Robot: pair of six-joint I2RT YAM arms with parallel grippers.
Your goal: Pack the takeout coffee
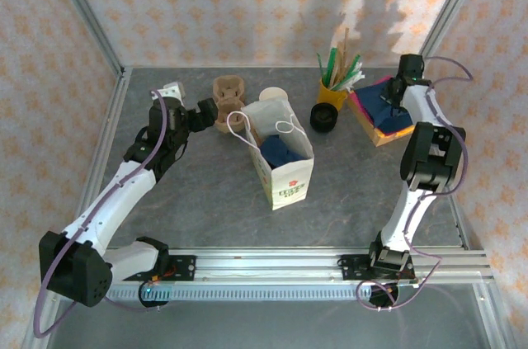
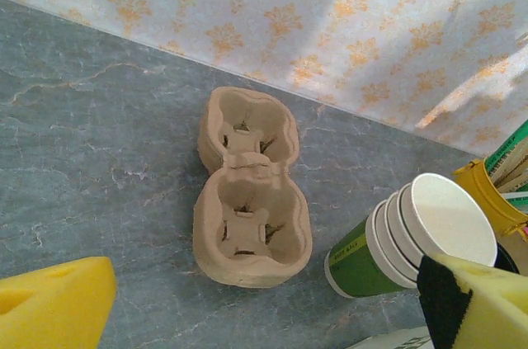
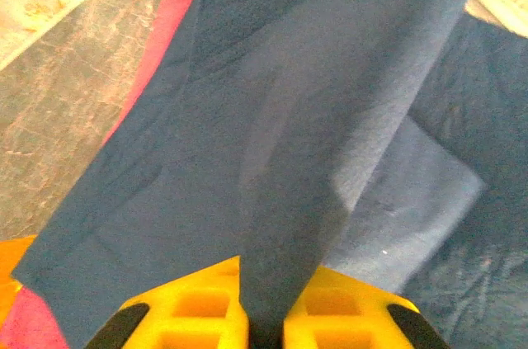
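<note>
Blue napkin (image 3: 272, 159) pinched in right gripper (image 3: 264, 320).

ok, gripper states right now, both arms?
left gripper: open, holding nothing.
right gripper: closed on a dark blue napkin.

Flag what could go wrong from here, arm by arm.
1. The right gripper pinches a blue napkin by a fold; a second sheet from the pile may drag along.
2. The open left gripper hangs beside the carrier; reaching for it could knock the stacked cups over.
</note>
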